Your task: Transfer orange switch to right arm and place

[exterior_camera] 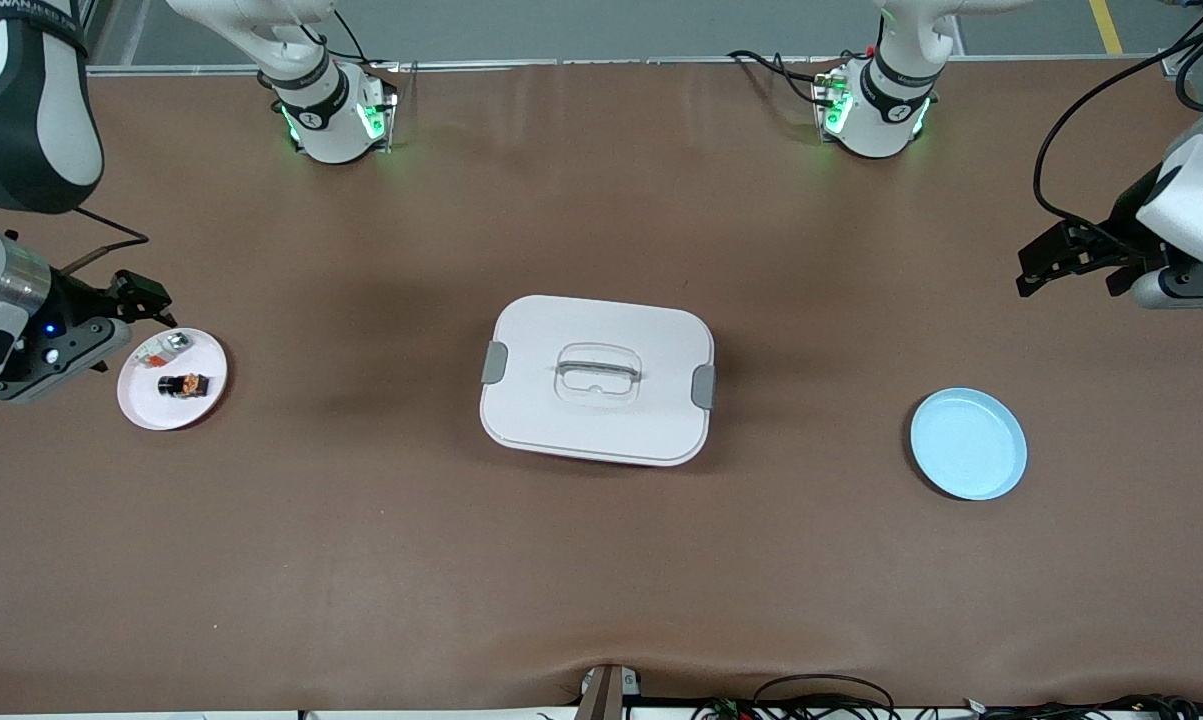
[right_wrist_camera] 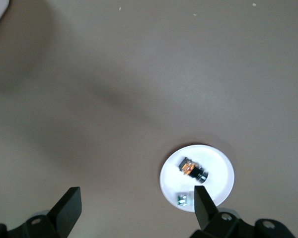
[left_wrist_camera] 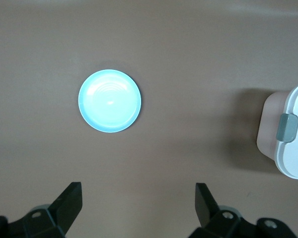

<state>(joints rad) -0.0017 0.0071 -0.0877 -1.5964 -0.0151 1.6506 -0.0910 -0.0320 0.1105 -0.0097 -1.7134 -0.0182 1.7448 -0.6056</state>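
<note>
Orange switch (exterior_camera: 183, 385) lies on the white plate (exterior_camera: 204, 401) at the middle left of the front view, nearer the front camera than a small silver-white piece (exterior_camera: 172, 343) on the same plate. The right gripper (exterior_camera: 139, 300) hangs high over the table, jaws spread wide and empty — in the right wrist view its fingers (right_wrist_camera: 204, 204) frame the plate's edge, with the switch (right_wrist_camera: 192, 170) close by. The left gripper (exterior_camera: 1061, 262), at the right edge of the front view, waits open and empty over bare table, above the blue plate (exterior_camera: 968, 444). The switch looks light, stiff and small; I judge a pinch across its black flanks safest, since it could skid on the smooth plate. A lidded white box (exterior_camera: 597, 379) sits mid-frame between the plates — open table surrounds it for crossing.
</note>
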